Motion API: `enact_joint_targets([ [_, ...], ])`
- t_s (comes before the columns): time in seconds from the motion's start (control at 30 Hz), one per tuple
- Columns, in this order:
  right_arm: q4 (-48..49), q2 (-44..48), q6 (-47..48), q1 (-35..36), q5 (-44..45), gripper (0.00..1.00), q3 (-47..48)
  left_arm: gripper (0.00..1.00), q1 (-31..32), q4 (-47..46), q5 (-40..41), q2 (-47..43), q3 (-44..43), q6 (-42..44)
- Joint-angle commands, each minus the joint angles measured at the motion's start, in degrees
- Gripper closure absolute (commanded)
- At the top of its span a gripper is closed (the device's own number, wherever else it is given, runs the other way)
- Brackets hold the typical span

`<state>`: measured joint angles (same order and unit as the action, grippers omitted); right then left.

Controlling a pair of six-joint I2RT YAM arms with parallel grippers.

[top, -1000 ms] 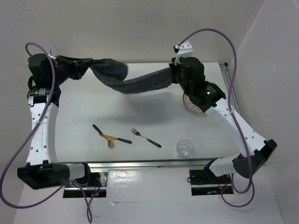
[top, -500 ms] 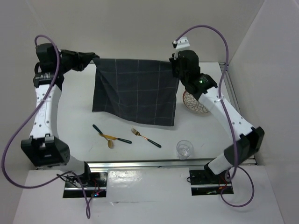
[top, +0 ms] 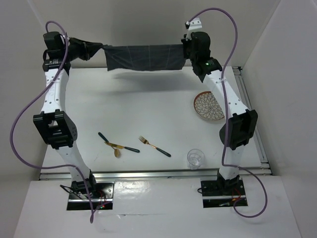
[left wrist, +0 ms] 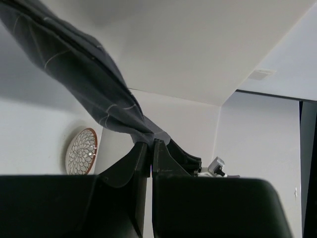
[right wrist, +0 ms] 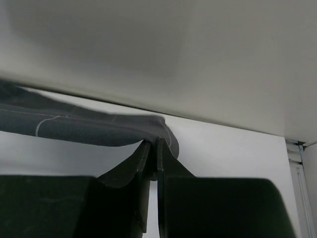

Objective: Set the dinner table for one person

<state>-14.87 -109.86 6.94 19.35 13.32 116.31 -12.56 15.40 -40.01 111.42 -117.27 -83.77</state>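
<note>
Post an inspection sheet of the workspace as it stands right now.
Surface: white dinner table with a metal rail at the near edge; no spills seen.
Job's things: dark checked placemat stretched in the air over the far edge. Patterned plate at the right. Fork, spoon and a dark-handled utensil near the front centre. Glass upright at the front right.
Clutter: nothing seen.
Grippers: left gripper and right gripper each shut on a placemat corner.
Cables: a purple cable loops off each arm, none touching the tableware.
Surroundings: plain white walls.
</note>
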Motion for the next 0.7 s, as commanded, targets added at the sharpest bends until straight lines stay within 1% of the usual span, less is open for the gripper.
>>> enact_joint_targets([
  [0.0, 6.2, 4.3, -0.6, -0.4, -0.3, 1.00, -5.5, 1.00, -1.3, -6.4, -3.8, -3.1, 3.7, 1.4],
  [0.03, 6.9, 5.6, -2.0, 0.2, -0.3, 1.00, -11.7, 1.00, -1.3, -7.0, -4.6, -6.1, 10.3, 1.9],
  [0.1, 8.4, 9.7, -3.4, 0.8, -1.1, 1.00, -18.4, 1.00, -1.3, -7.0, -5.3, -10.0, 17.9, 3.4],
  [0.13, 9.0, 11.1, -4.5, 0.8, -1.1, 1.00, -25.0, 1.00, -1.3, -6.4, -5.3, -14.1, 25.8, 6.0],
  [0.2, 9.0, 15.1, -5.6, 2.0, -1.7, 1.00, -31.3, 1.00, -1.3, -2.9, -5.3, -18.4, 33.0, 9.6],
  [0.23, 9.0, 16.2, -6.9, 3.0, -1.7, 1.00, -37.5, 0.94, -1.3, 2.4, -3.3, -20.3, 39.7, 11.4],
  [0.27, 9.0, 18.7, -7.7, 3.7, -3.9, 1.00, -40.3, 0.60, -1.3, 4.6, -2.0, -24.2, 42.8, 15.8],
  [0.3, 7.6, 19.9, -8.8, 3.7, -5.4, 0.87, -42.9, 0.43, -1.9, 6.7, -0.5, -26.0, 45.6, 17.9],
  [0.33, 7.1, 21.0, -9.4, 4.5, -6.9, 0.70, -48.1, 0.26, -1.9, 9.1, 1.9, -27.2, 49.8, 20.0],
  [0.37, 7.1, 23.3, -9.4, 6.0, -7.7, 0.58, -50.5, 0.10, -2.6, 13.6, 2.9, -28.3, 51.3, 23.5],
  [0.4, 5.6, 24.3, -10.3, 6.8, -7.7, 0.44, -52.8, 0.00, -3.4, 15.3, 3.6, -29.1, 52.3, 25.2],
  [0.43, 5.0, 25.3, -10.9, 7.4, -7.7, 0.29, -54.9, 0.00, -3.4, 16.8, 4.1, -29.8, 52.9, 26.7],
  [0.47, 4.3, 26.2, -11.8, 8.1, -7.7, 0.11, -58.3, 0.00, -4.1, 18.0, 5.1, -29.8, 52.9, 27.9],
  [0.5, 3.8, 27.8, -12.4, 9.0, -7.1, 0.07, -59.5, 0.00, -4.1, 20.5, 6.1, -29.8, 52.4, 30.0],
  [0.57, 2.6, 29.3, -13.6, 9.0, -7.1, 0.01, -60.9, 0.00, -4.1, 20.5, 7.5, -28.3, 51.4, 30.6],
  [0.6, 2.6, 29.3, -14.6, 9.0, -7.1, 0.01, -60.9, 0.04, -3.1, 19.6, 7.5, -27.4, 51.4, 32.2],
  [0.63, 2.6, 29.3, -15.1, 9.0, -7.1, 0.02, -60.9, 0.11, -2.3, 17.4, 8.4, -26.2, 50.4, 32.8],
  [0.67, 2.6, 28.5, -15.7, 9.0, -7.6, 0.09, -58.4, 0.53, -1.3, 16.3, 9.1, -22.3, 48.3, 33.7],
])
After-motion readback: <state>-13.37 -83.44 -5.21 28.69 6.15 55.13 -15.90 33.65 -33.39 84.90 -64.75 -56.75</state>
